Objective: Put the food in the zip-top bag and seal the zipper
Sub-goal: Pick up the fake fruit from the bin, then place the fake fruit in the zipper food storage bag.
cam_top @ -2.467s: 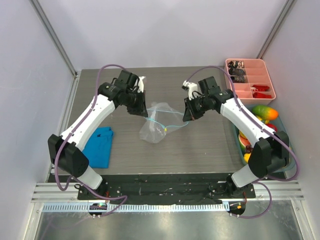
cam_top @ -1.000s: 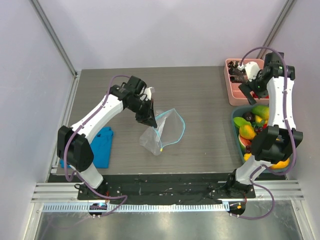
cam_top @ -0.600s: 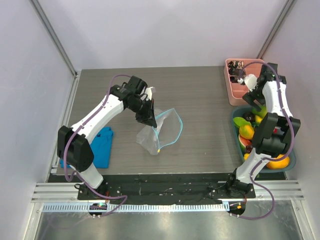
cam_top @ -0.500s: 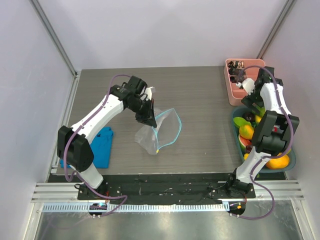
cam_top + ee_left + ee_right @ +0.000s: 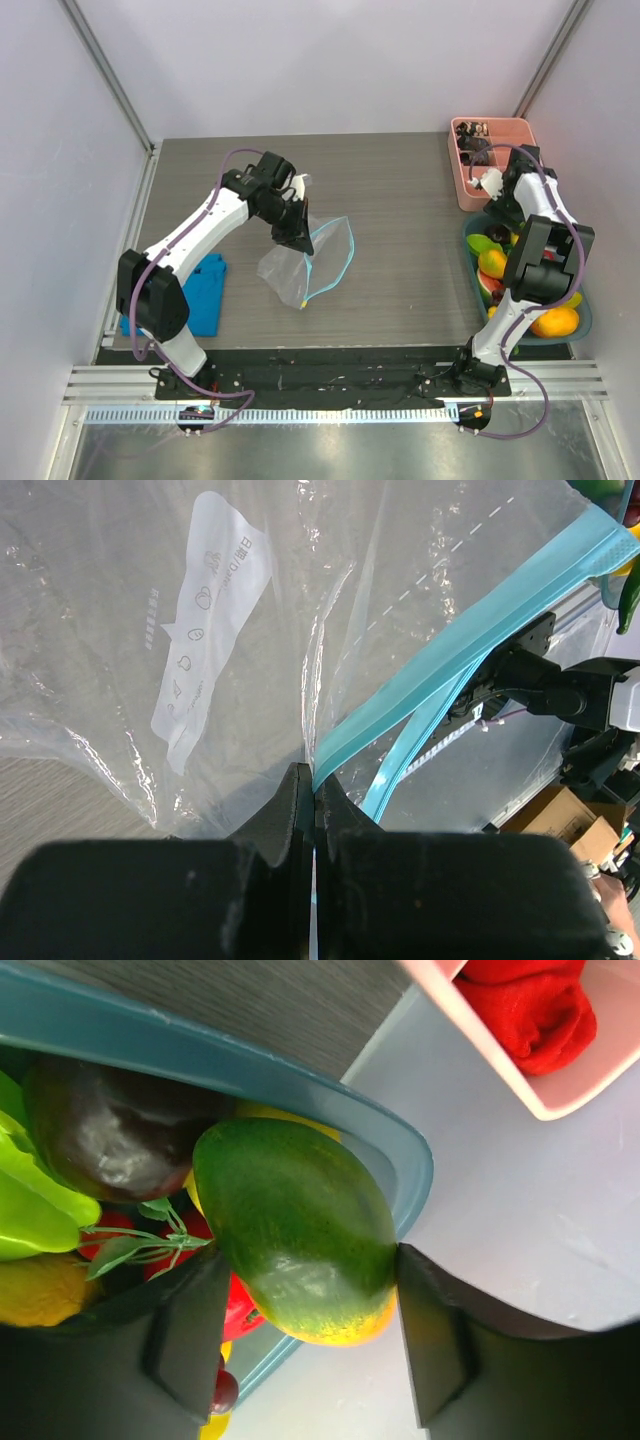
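Observation:
The zip-top bag (image 5: 285, 268) is clear and crinkly and hangs above the table's middle. My left gripper (image 5: 292, 228) (image 5: 313, 780) is shut on its zipper (image 5: 337, 255) (image 5: 470, 630), the teal strip, and the mouth gapes in a loop. The food lies in a teal bin (image 5: 585, 312) at the right. My right gripper (image 5: 512, 212) (image 5: 310, 1257) reaches into the bin. Its fingers (image 5: 185, 1330) press both sides of a green mango (image 5: 290, 1230). A dark round fruit (image 5: 110, 1130), a light green piece (image 5: 30, 1200) and red pieces lie beside the mango.
A pink divided tray (image 5: 500, 125) with small dark and red items stands behind the bin, its corner (image 5: 560, 1100) close to my right fingers. A blue cloth (image 5: 200, 290) lies flat at the left. An orange fruit (image 5: 555, 322) sits at the bin's near end.
My right arm came down from over the pink tray into the teal bin and its jaws closed in on the green mango. The left gripper kept its grip; the bag swung slightly left.

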Action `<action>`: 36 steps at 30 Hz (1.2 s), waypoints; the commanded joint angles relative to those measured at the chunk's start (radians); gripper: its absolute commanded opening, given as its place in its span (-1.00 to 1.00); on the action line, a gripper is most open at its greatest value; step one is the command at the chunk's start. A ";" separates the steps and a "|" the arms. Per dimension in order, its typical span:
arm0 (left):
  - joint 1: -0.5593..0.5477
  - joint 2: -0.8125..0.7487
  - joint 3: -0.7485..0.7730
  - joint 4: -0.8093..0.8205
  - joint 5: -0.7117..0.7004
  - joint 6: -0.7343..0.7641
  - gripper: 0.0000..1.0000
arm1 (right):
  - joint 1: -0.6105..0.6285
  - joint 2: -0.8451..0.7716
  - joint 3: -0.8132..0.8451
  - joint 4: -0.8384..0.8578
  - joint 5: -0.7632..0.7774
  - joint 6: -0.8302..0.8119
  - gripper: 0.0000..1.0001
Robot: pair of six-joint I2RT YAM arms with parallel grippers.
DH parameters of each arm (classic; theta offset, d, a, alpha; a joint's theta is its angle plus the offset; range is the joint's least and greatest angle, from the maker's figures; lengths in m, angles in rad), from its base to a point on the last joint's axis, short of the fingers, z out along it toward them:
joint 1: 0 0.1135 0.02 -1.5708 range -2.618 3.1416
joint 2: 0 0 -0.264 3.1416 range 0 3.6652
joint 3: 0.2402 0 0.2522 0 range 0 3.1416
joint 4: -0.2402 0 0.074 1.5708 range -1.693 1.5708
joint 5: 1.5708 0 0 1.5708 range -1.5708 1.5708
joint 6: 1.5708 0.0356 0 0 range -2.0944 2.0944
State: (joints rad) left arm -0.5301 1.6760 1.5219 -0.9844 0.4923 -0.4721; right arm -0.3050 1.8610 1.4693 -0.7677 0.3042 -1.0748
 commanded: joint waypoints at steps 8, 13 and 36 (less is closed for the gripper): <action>-0.004 -0.006 0.052 0.010 0.020 0.021 -1.00 | 0.004 -0.100 0.129 -0.134 -0.075 0.073 -0.66; -0.004 -0.027 0.054 0.068 0.081 -0.019 -1.00 | 0.035 -0.129 0.363 -0.319 -0.362 0.283 -0.98; 0.007 0.002 0.017 0.314 0.473 -0.304 -0.99 | 0.613 -0.645 -0.113 0.838 -1.038 1.753 -0.98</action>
State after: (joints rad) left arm -0.5282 1.6844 1.5494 -0.7403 0.8894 -0.7292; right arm 0.1890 1.2675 1.4174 -0.1143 -0.8032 0.6117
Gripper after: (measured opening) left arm 0.016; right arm 0.607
